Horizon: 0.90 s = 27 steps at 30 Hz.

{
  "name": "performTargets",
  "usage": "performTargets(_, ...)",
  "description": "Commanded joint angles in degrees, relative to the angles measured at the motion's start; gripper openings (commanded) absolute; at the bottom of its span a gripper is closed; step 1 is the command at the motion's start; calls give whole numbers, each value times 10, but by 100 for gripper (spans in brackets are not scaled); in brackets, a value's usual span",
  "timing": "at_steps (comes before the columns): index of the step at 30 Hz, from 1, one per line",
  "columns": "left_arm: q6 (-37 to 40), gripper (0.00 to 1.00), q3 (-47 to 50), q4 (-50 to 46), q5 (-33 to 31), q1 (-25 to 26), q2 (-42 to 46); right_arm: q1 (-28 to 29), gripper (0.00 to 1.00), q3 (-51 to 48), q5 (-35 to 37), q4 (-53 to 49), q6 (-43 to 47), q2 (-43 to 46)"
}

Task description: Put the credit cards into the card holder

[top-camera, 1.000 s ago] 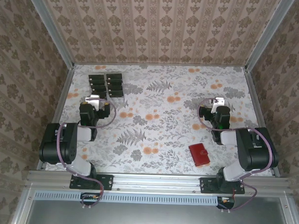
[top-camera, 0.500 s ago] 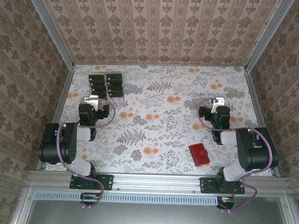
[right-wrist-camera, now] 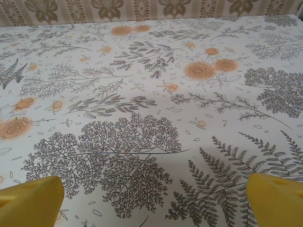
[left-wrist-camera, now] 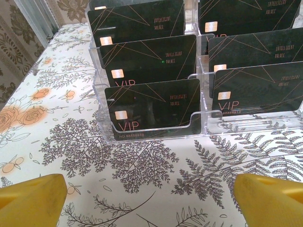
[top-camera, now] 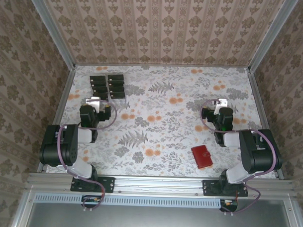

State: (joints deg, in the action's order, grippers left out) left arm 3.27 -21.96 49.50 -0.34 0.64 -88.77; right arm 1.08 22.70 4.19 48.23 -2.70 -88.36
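Seemingly nothing has shifted: left gripper (left-wrist-camera: 151, 201) gapes before the racked credit cards (left-wrist-camera: 152, 109), right gripper (right-wrist-camera: 151, 201) spread empty, card holder (top-camera: 203, 157) untouched

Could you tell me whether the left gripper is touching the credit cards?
Apart: the left wrist view shows bare tablecloth between the left gripper and the credit cards.

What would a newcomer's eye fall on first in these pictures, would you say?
Rows of black credit cards standing in clear plastic racks at the table's far left, straight ahead of the open left gripper. Then the red card holder, lying closed at the near right.
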Motion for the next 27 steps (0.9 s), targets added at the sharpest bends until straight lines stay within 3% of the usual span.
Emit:
performTargets(1, -6, 100, -3, 15, 17, -6, 11, -3, 100, 3, -7, 3, 5, 23)
performTargets(5, -6, 100, -12, -52, -6, -1, 72, -2, 100, 31, 35, -116, -8, 112)
performTargets(8, -19, 100, -54, -164, -17, -3, 125, -3, 100, 96, 68, -281, -68, 177)
performTargets(12, -99, 100, -135, -321, -20, -15, 160, -7, 100, 195, 126, -494, -267, 216)
performTargets(19, -192, 100, -290, -485, 5, -43, 132, 10, 100, 229, -88, -552, -271, 232)
performTargets(22, -213, 100, -370, -539, 23, -66, 76, 43, 100, 248, -124, -603, -267, 230)
performTargets(27, -286, 100, -481, -581, 77, -113, -38, 127, 100, 258, -113, -643, -256, 234)
